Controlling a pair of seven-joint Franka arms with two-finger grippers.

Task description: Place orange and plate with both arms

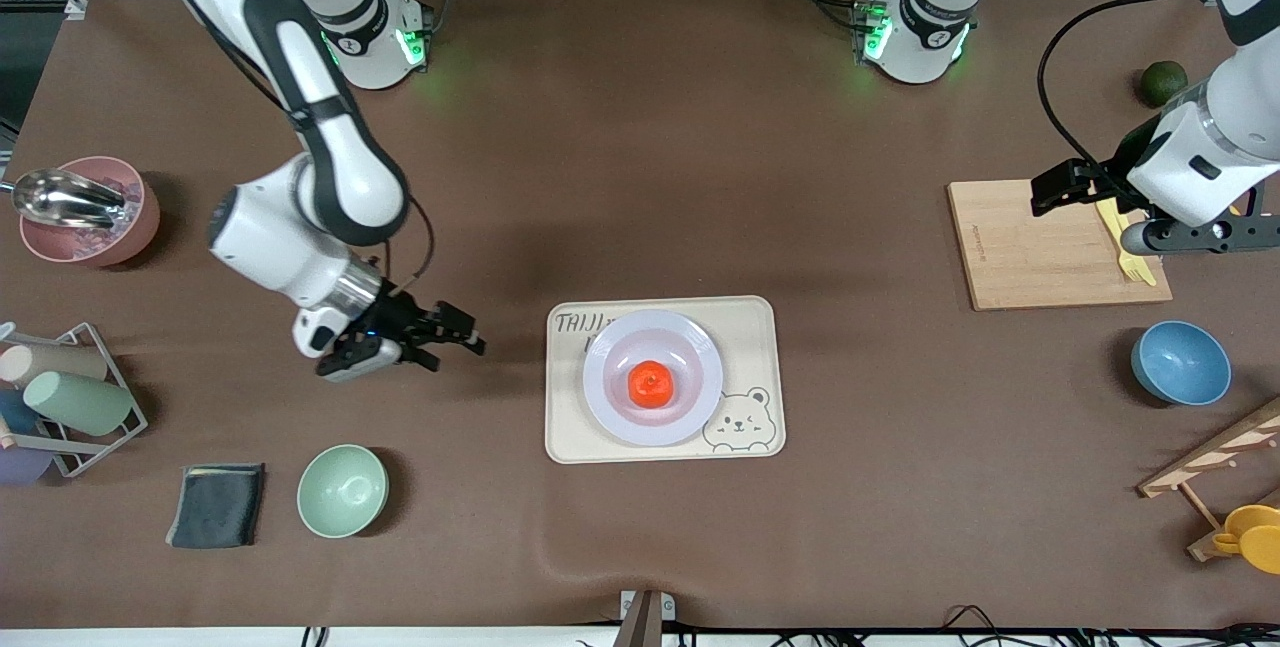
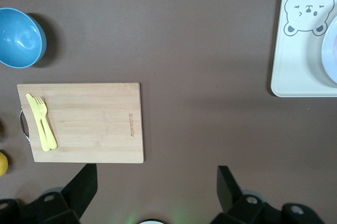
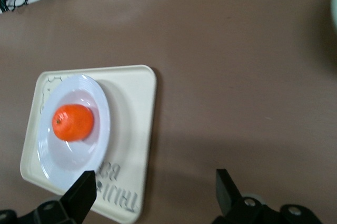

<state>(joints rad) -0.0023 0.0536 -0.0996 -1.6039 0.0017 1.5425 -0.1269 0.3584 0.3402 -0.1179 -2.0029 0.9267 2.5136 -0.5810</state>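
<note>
The orange [image 1: 652, 384] [image 3: 73, 122] rests in the sunken centre of the pale plate [image 1: 608, 399] [image 3: 101, 109]. The plate stands on a cream bear-print tray [image 1: 752, 347] [image 3: 132, 103] in the middle of the table. My right gripper [image 1: 455, 345] [image 3: 154, 177] hangs open and empty over the bare table beside the tray, toward the right arm's end. My left gripper [image 1: 1052, 192] [image 2: 155, 174] is open and empty over the edge of a wooden cutting board [image 1: 1020, 252] [image 2: 89, 121] at the left arm's end. In the left wrist view only a sliver of the plate [image 2: 331, 50] shows on the tray [image 2: 295, 60].
Yellow cutlery [image 2: 42, 121] lies on the cutting board. A blue bowl [image 1: 1180, 362] and a wooden rack [image 1: 1215, 467] sit nearer the camera than the board; a dark green fruit [image 1: 1163, 82] lies farther. At the right arm's end are a green bowl [image 1: 342, 490], dark cloth [image 1: 215, 505], cup rack [image 1: 60, 397] and pink bowl [image 1: 85, 212].
</note>
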